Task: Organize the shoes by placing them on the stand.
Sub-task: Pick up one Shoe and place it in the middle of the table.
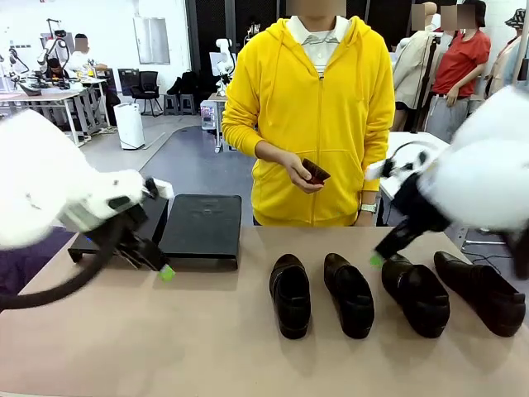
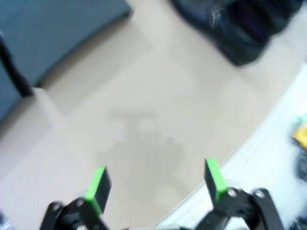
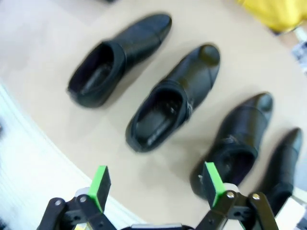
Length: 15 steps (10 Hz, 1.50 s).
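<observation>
Several black glossy shoes stand in a row on the right half of the tan table, from the leftmost shoe to the rightmost. The black stand sits at the back left with its trays bare. My left gripper hovers open just in front of the stand, its fingers over bare table. Open as well, my right gripper hangs above the shoes near the third one. In the right wrist view its fingertips frame nothing, and the shoes lie below.
A person in a yellow hoodie stands at the far side of the table, holding a small dark object in one hand. The table runs bare along its front. The left arm hides part of the stand's left tray.
</observation>
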Available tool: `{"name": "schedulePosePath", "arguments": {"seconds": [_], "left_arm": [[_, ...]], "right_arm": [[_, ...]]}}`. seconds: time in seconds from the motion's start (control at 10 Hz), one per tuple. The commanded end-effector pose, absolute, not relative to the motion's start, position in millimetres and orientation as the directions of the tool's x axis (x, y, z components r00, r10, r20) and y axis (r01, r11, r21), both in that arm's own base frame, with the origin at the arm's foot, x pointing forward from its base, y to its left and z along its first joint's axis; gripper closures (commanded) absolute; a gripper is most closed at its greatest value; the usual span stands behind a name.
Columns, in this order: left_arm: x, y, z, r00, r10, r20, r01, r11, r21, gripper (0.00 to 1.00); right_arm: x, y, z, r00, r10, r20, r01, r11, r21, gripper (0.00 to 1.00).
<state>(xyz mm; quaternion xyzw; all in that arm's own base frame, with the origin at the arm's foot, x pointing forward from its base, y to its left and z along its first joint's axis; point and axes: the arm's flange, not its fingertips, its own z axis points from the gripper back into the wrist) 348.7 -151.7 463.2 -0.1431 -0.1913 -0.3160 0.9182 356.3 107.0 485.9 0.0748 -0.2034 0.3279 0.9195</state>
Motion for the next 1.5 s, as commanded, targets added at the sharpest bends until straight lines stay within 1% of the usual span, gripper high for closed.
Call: {"name": "schedulePosePath", "arguments": {"seconds": [0.0,0.1,0.2,0.3,0.4,0.5,0.6,0.7,0.8,1.4], "left_arm": [[284,-99,527,0.679,-0.562,0.472,0.688,0.712,-0.141,0.0],[253,-84,548,0.642,-0.598,0.48,0.735,0.658,-0.163,0.0],[211,-68,570,0.641,-0.579,0.503,0.712,0.694,-0.108,0.0],[186,-51,579,0.676,-0.564,0.475,0.662,0.747,-0.054,0.0],[165,-37,580,0.721,-0.495,0.484,0.581,0.813,-0.034,0.0],[145,-30,575,0.721,-0.429,0.544,0.532,0.846,-0.038,0.0],[144,-17,569,0.724,-0.37,0.583,0.507,0.858,-0.086,0.0],[162,-13,558,0.729,-0.319,0.605,0.465,0.88,-0.096,0.0],[156,-21,616,0.718,-0.431,0.546,0.545,0.837,-0.056,0.0],[156,-21,616,0.718,-0.431,0.546,0.545,0.837,-0.056,0.0]], "right_arm": [[307,43,543,0.681,0.605,0.414,-0.681,0.731,0.053,0.0],[267,6,564,0.692,0.574,0.436,-0.665,0.742,0.079,0.0],[238,-25,578,0.727,0.506,0.463,-0.606,0.791,0.087,0.0],[205,-53,590,0.792,0.382,0.477,-0.491,0.862,0.126,0.0],[183,-71,594,0.823,0.301,0.483,-0.416,0.897,0.149,0.0],[165,-90,595,0.822,0.24,0.515,-0.374,0.911,0.173,0.0],[156,-96,589,0.82,0.208,0.533,-0.352,0.918,0.183,0.0],[167,-99,582,0.8,0.158,0.578,-0.284,0.949,0.133,0.0],[153,-97,600,0.814,0.255,0.522,-0.391,0.905,0.169,0.0],[153,-97,600,0.814,0.255,0.522,-0.391,0.905,0.169,0.0]]}}
